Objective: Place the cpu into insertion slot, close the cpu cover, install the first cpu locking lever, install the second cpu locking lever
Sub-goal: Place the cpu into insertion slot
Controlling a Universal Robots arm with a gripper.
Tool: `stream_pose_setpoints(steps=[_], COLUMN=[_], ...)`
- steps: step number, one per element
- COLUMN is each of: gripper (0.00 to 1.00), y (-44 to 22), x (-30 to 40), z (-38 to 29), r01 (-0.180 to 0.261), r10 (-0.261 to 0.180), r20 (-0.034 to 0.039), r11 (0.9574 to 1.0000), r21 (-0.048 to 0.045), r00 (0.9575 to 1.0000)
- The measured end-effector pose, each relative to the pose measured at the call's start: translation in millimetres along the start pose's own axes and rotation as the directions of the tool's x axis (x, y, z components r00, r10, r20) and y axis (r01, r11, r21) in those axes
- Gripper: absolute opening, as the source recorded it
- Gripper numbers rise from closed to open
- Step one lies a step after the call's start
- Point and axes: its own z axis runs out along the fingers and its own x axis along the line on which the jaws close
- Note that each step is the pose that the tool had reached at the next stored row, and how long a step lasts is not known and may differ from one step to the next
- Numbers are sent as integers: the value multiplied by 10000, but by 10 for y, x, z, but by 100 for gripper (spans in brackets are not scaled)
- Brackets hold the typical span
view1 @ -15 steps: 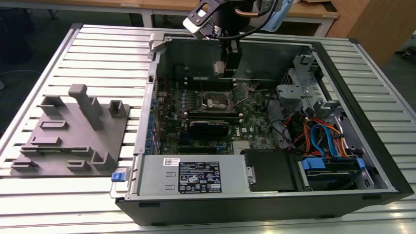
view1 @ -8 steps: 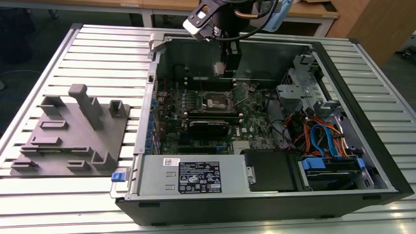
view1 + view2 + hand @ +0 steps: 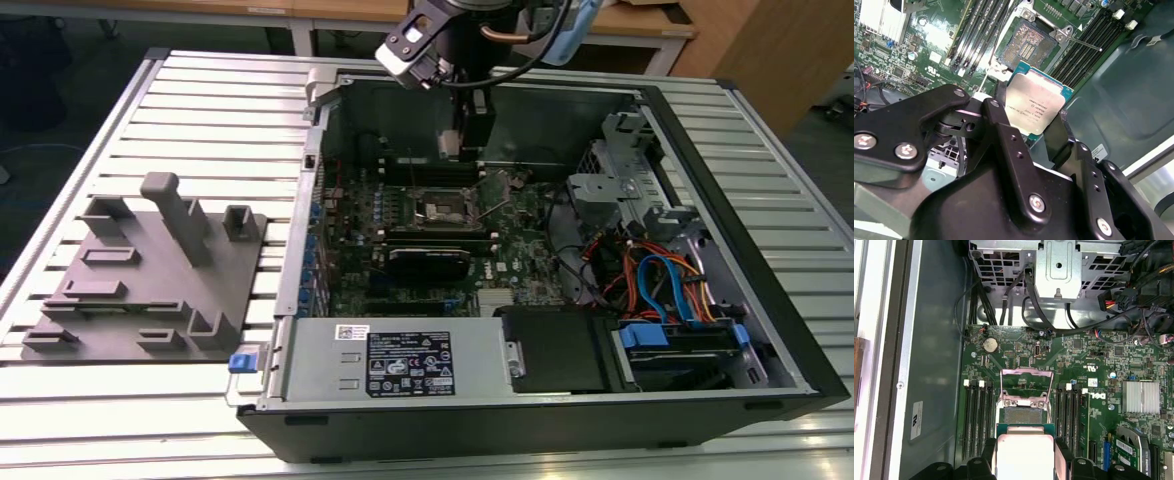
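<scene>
My gripper (image 3: 1032, 109) is shut on the cpu (image 3: 1036, 106), a flat square chip with a silvery top and a green edge, gripped by two opposite sides between the black fingers (image 3: 999, 112). In both wrist views the chip hangs a short way off the insertion slot (image 3: 1029, 46), whose dark centre lies uncovered. The cpu (image 3: 1024, 455) sits just short of the insertion slot (image 3: 1023, 415), and the cpu cover (image 3: 1026, 375) stands swung up beyond it. A thin locking lever (image 3: 1086, 45) sticks out beside the socket. In the exterior view the gripper (image 3: 465, 148) hovers over the insertion slot (image 3: 441, 207) inside the open computer case (image 3: 747, 330).
Black memory slots (image 3: 978, 420) flank the socket on both sides. A metal drive cage (image 3: 1059, 265) with dangling cables, a finned heatsink (image 3: 1140, 397) and the case wall (image 3: 929, 365) stand around it. A grey fixture block (image 3: 147, 270) rests on the slatted table at the exterior view's left.
</scene>
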Motion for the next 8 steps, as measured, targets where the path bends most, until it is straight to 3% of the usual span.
stream_pose_setpoints(steps=[5, 8], gripper=[54, 54], y=[-5, -9], x=[-1, -3], z=[53, 101], r01=[-1, -3], r10=[1, 4], r20=[-1, -2], r11=[10000, 9999], r21=[15, 112], r00=[10000, 10000])
